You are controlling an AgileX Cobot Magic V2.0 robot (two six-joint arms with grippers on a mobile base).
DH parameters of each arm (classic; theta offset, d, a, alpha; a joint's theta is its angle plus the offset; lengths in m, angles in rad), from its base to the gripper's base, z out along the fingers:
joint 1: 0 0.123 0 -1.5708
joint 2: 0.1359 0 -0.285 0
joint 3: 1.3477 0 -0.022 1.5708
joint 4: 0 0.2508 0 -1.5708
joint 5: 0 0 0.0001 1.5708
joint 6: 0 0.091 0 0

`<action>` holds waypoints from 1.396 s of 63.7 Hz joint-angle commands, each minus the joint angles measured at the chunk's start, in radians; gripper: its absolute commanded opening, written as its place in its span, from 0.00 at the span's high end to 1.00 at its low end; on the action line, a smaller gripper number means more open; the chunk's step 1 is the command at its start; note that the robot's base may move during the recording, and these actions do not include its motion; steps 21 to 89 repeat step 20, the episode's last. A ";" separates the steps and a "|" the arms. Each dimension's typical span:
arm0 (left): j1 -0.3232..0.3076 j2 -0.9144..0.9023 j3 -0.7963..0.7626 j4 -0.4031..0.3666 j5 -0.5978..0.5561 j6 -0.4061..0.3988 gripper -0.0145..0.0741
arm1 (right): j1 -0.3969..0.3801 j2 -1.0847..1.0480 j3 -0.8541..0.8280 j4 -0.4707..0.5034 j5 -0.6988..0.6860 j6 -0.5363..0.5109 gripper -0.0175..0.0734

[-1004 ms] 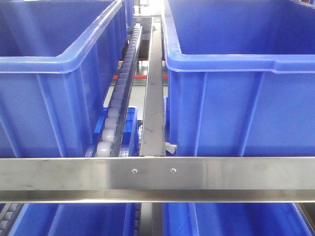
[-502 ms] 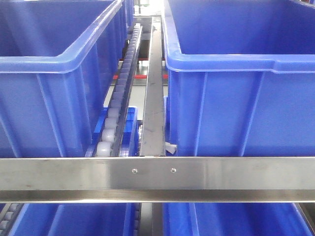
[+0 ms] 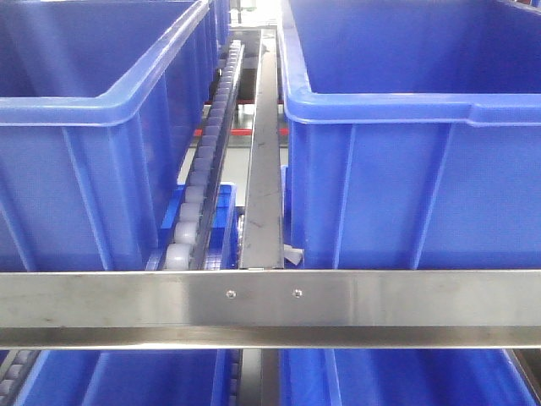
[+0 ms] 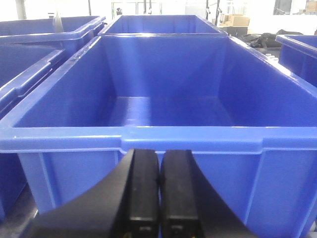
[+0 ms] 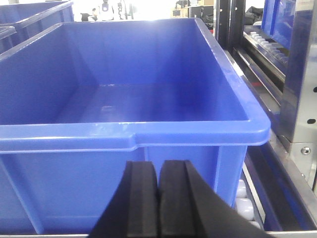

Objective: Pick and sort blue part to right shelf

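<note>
Left wrist view: black left gripper (image 4: pixel 159 191) jaws together, empty — parked before large blue plastic bin (image 4: pixel 163 136), no part visible.
Right wrist view: black right gripper (image 5: pixel 158 198) jaws together, nothing held — facing second blue plastic bin (image 5: pixel 133 134) beside steel roller rack (image 5: pixel 277 74).

Steel shelf rail (image 3: pixel 270 309) (brightly lit) fronts roller track (image 3: pixel 203 182).

open bin (image 5: pixel 148 99) ahead, steel rail (image 3: pixel 270 309) crossing front

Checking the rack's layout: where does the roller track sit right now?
In the front view, the roller track runs left of centre, between the left blue bin and the steel rail.
</note>
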 commanded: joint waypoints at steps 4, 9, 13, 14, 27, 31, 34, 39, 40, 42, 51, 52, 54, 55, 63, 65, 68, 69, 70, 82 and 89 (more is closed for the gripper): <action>0.001 -0.024 0.025 0.000 -0.088 -0.011 0.69 | -0.003 -0.023 -0.022 -0.010 -0.090 -0.005 0.77; 0.001 -0.024 0.025 0.000 -0.088 -0.011 0.69 | -0.003 -0.023 -0.022 -0.010 -0.090 -0.005 0.77; 0.001 -0.024 0.025 0.000 -0.088 -0.011 0.69 | -0.003 -0.023 -0.022 -0.010 -0.090 -0.005 0.77; 0.001 -0.024 0.025 0.000 -0.088 -0.011 0.69 | -0.003 -0.023 -0.022 -0.010 -0.090 -0.005 0.77; 0.001 -0.024 0.025 0.000 -0.088 -0.011 0.69 | -0.003 -0.023 -0.022 -0.010 -0.090 -0.005 0.77; 0.001 -0.024 0.025 0.000 -0.088 -0.011 0.69 | -0.003 -0.023 -0.022 -0.010 -0.090 -0.005 0.77; 0.001 -0.024 0.025 0.000 -0.088 -0.011 0.69 | -0.003 -0.023 -0.022 -0.010 -0.090 -0.005 0.77; 0.001 -0.024 0.025 0.000 -0.088 -0.011 0.69 | -0.003 -0.023 -0.022 -0.010 -0.090 -0.005 0.77; 0.001 -0.024 0.025 0.000 -0.088 -0.011 0.69 | -0.003 -0.023 -0.022 -0.010 -0.090 -0.005 0.77; 0.001 -0.024 0.025 0.000 -0.088 -0.011 0.69 | -0.003 -0.023 -0.022 -0.010 -0.090 -0.005 0.77; 0.001 -0.024 0.025 0.000 -0.088 -0.011 0.69 | -0.003 -0.023 -0.022 -0.010 -0.090 -0.005 0.77; 0.001 -0.024 0.025 0.000 -0.088 -0.011 0.69 | -0.003 -0.023 -0.022 -0.010 -0.090 -0.005 0.77; 0.001 -0.024 0.025 0.000 -0.088 -0.011 0.69 | -0.003 -0.023 -0.022 -0.010 -0.090 -0.005 0.77; 0.001 -0.024 0.025 0.000 -0.088 -0.011 0.69 | -0.003 -0.023 -0.022 -0.010 -0.090 -0.005 0.77; 0.001 -0.024 0.025 0.000 -0.088 -0.011 0.69 | -0.003 -0.023 -0.022 -0.010 -0.090 -0.005 0.77; 0.001 -0.024 0.025 0.000 -0.088 -0.011 0.69 | -0.003 -0.023 -0.022 -0.010 -0.090 -0.005 0.77; 0.001 -0.024 0.025 0.000 -0.088 -0.011 0.69 | -0.003 -0.023 -0.022 -0.010 -0.090 -0.005 0.77; 0.001 -0.024 0.025 0.000 -0.088 -0.011 0.69 | -0.003 -0.023 -0.022 -0.010 -0.090 -0.005 0.77; 0.001 -0.024 0.025 0.000 -0.088 -0.011 0.69 | -0.003 -0.023 -0.022 -0.010 -0.090 -0.005 0.77; 0.001 -0.024 0.025 0.000 -0.088 -0.011 0.69 | -0.003 -0.023 -0.022 -0.010 -0.090 -0.005 0.77; 0.001 -0.024 0.025 0.000 -0.088 -0.011 0.69 | -0.003 -0.023 -0.022 -0.010 -0.090 -0.005 0.77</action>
